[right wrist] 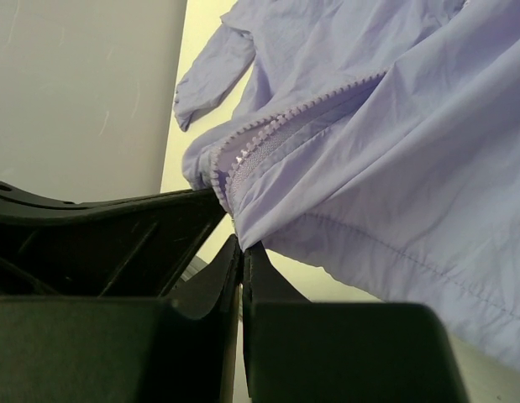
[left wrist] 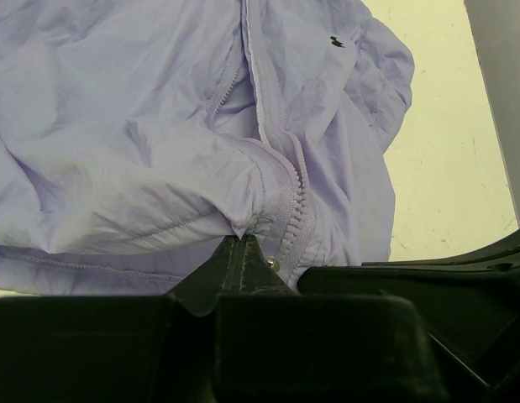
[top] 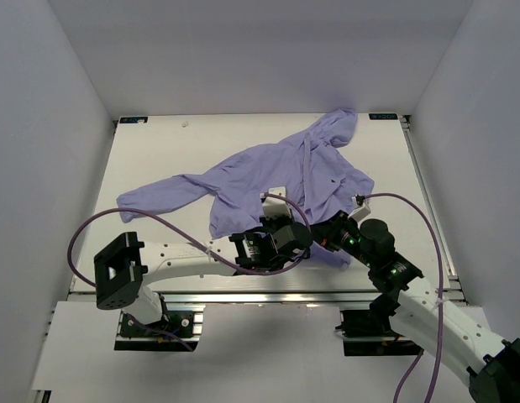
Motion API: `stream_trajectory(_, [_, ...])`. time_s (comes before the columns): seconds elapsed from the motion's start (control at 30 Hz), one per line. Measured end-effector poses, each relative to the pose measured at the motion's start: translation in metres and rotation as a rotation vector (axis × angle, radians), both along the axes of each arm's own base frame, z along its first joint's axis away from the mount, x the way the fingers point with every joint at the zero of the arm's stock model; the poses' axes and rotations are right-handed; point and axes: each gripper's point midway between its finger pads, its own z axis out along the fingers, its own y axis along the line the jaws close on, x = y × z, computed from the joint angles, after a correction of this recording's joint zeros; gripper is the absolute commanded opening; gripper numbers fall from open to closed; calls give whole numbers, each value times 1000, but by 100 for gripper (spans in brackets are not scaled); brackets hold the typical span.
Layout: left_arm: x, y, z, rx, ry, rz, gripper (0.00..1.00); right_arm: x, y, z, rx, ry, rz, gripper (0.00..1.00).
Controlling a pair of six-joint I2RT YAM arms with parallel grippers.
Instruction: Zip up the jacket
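The lavender jacket [top: 268, 172] lies spread on the table, hood toward the far right, one sleeve out to the left. My left gripper [top: 303, 239] is shut on the jacket's hem at the bottom of the zipper [left wrist: 286, 214]; a small metal piece [left wrist: 275, 265] shows beside its fingertips [left wrist: 234, 252]. My right gripper [top: 323, 238] is shut on the hem of the other front panel [right wrist: 360, 168], right beside the zipper teeth [right wrist: 268, 134]. The two grippers meet at the jacket's near edge. The zipper stands open above them.
White walls enclose the table [top: 159, 155] at left, far side and right. The left arm's body [right wrist: 100, 227] lies close beside the right gripper. A purple cable [top: 159, 220] loops over the table's near left. An aluminium rail [top: 243, 296] runs along the near edge.
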Motion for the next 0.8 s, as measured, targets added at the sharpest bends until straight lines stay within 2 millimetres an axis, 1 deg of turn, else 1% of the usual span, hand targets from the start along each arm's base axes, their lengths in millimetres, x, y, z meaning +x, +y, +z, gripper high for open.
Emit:
stream_trajectory(0.47, [-1, 4, -5, 14, 11, 12, 0, -2, -1, 10, 22, -36, 2, 0])
stream_trajectory(0.7, [-1, 5, -6, 23, 13, 15, 0, -4, -2, -2, 8, -18, 4, 0])
stream_trajectory(0.8, [-1, 6, -6, 23, 13, 15, 0, -5, -2, -4, 6, -14, 7, 0])
